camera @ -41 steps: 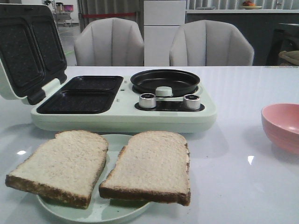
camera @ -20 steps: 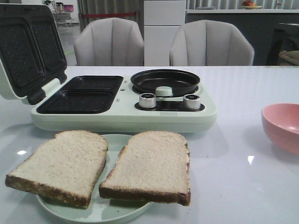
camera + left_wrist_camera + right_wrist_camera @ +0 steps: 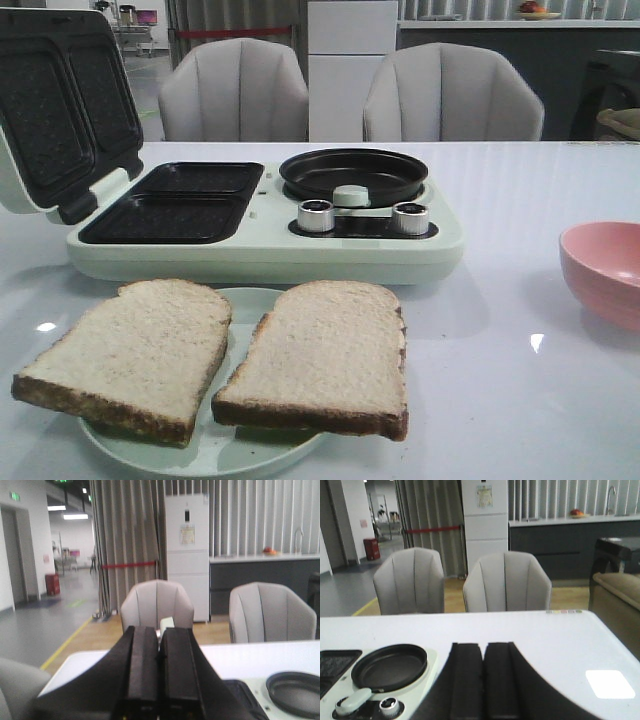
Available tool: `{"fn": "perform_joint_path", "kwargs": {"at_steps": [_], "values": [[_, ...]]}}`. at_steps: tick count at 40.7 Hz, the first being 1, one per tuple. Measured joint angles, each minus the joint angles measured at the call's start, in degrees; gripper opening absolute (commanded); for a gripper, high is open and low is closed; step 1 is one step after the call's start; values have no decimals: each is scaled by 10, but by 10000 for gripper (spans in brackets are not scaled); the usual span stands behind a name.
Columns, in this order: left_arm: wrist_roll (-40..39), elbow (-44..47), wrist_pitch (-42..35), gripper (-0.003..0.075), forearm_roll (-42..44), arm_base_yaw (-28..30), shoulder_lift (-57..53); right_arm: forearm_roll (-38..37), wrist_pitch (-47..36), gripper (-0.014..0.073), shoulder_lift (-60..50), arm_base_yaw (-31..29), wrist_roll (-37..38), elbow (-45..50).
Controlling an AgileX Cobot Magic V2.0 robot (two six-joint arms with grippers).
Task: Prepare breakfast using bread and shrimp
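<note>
Nothing started: bread (image 3: pixel 225 355) sat on plate (image 3: pixel 230 450), sandwich maker (image 3: pixel 170 200) open, empty. Shrimp unseen (maybe in pink bowl (image 3: pixel 605 270)). Left gripper (image 3: pixel 159 680), right gripper (image 3: pixel 484 680) clenched, holding nothing.

Right claw (image 3: pixel 482 652) closed, empty, above white table (image 3: pixel 555 640); round pan (image 3: pixel 389 667) nearby.

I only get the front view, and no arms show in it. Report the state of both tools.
Observer: The left tool is shut tight and holds nothing.
Operator: Now the right one.
Observer: The right tool is also shut and empty. It is up above the table, and its camera looks across at the round pan.
</note>
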Motion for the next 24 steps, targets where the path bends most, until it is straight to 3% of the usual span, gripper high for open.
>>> {"fn": "perform_joint_path", "kwargs": {"at_steps": [5,15,21,24], "values": [[0,-45,71,101,-1,0,50,0,46,41,54,0,0,-21],[0,-31,177,101,-8,0,103,0,80,41,137,0,0,-4],[0,-7,187,102,-24,0,111,0,97,44,167,0,0,15],[0,6,187,104,-28,0,111,0,103,90,180,0,0,19]]}}
